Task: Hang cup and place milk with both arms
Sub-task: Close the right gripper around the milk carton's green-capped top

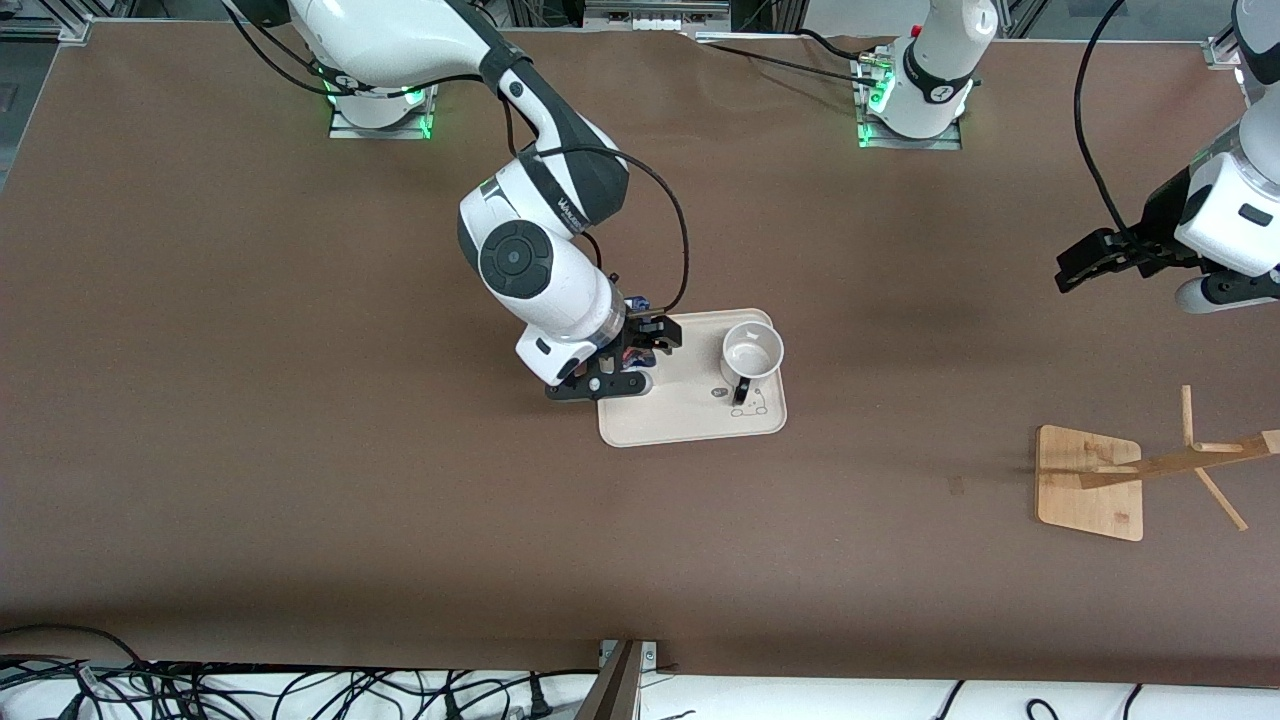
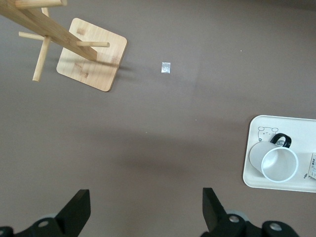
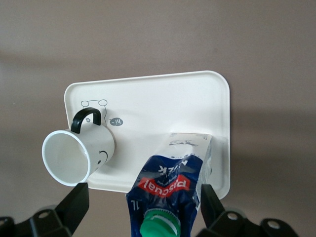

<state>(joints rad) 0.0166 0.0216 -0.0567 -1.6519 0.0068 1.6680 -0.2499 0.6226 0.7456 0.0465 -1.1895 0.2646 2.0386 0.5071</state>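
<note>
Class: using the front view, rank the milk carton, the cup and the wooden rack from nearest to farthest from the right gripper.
1. Milk carton: between the right gripper's open fingers, on the tray.
2. Cup: upright on the same tray, toward the left arm's end.
3. Wooden rack: at the left arm's end of the table.

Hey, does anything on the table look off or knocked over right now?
Nothing spilled or damaged. The cup and milk stand upright on the tray, the open right gripper around the milk. The wooden rack stands toward the left arm's end; the open left gripper waits above bare table.
</note>
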